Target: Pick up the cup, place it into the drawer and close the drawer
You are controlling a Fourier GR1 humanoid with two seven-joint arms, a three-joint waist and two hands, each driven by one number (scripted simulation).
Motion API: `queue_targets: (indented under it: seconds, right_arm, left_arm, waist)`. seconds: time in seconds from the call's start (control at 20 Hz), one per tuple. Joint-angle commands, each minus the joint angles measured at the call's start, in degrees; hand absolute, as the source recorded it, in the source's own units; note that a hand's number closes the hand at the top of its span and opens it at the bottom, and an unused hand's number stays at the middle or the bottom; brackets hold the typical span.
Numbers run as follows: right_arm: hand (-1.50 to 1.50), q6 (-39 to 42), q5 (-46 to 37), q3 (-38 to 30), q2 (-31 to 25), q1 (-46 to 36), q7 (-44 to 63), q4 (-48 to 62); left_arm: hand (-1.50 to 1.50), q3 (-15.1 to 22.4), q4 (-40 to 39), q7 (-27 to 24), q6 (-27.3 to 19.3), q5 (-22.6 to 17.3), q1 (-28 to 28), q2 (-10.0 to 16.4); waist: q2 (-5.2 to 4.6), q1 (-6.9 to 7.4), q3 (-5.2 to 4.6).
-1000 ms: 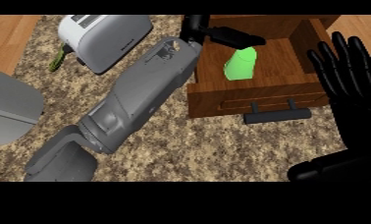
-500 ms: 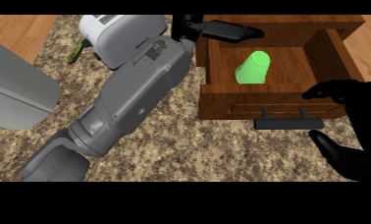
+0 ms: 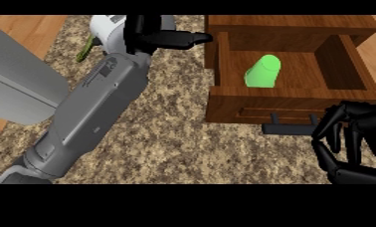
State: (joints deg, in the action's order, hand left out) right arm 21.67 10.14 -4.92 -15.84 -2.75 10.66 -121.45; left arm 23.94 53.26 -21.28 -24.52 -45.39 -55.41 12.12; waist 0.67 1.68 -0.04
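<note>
A bright green cup [image 3: 262, 71] stands inside the open wooden drawer [image 3: 286, 109], near the drawer's left half. My left hand [image 3: 158, 37] hovers over the counter just left of the drawer's back corner, fingers straight and holding nothing. My right hand [image 3: 343, 144] sits at the lower right, fingers curled downward right beside the drawer's dark handle [image 3: 290, 127], touching or nearly touching its right end.
A white toaster [image 3: 110, 32] stands at the back behind my left hand, with a thin green thing [image 3: 88, 49] beside it. A grey slab [image 3: 26, 86] fills the left edge. Speckled stone counter [image 3: 183, 146] lies in front of the drawer.
My left hand has pulled out of the drawer to its left, leaving the cup inside. My right hand has dropped from upright and open to curled at the drawer's handle.
</note>
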Motion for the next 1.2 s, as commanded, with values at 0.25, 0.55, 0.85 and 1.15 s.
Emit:
queue_targets:
  seconds: [0.25,0.55,0.85,1.15]
  right_arm:
    - [1.5,-0.3,-11.0,3.3,0.6,1.1,-2.8,4.1]
    - [1.5,-0.1,-27.1,8.7,-3.2,-1.2,-12.0,12.0]
    - [1.5,-5.7,-42.2,14.1,-5.9,-3.1,-19.7,20.9]
    - [-1.5,-10.0,-47.5,15.0,-3.1,-9.7,-21.9,33.6]
  left_arm:
    - [-1.5,-2.9,22.0,5.6,2.6,-1.4,20.7,12.7]
    - [-1.5,-4.9,25.8,0.9,9.3,-2.6,31.2,14.9]
    - [-1.5,-8.3,30.5,2.6,11.4,-3.1,36.4,19.6]
    - [-1.5,-12.6,35.0,0.8,18.4,-4.1,47.0,21.8]
  waist:
    - [-0.4,-0.41,0.04]
    - [-0.78,0.16,0.03]
    - [-0.7,-0.08,0.08]
    - [-0.66,-0.46,0.05]
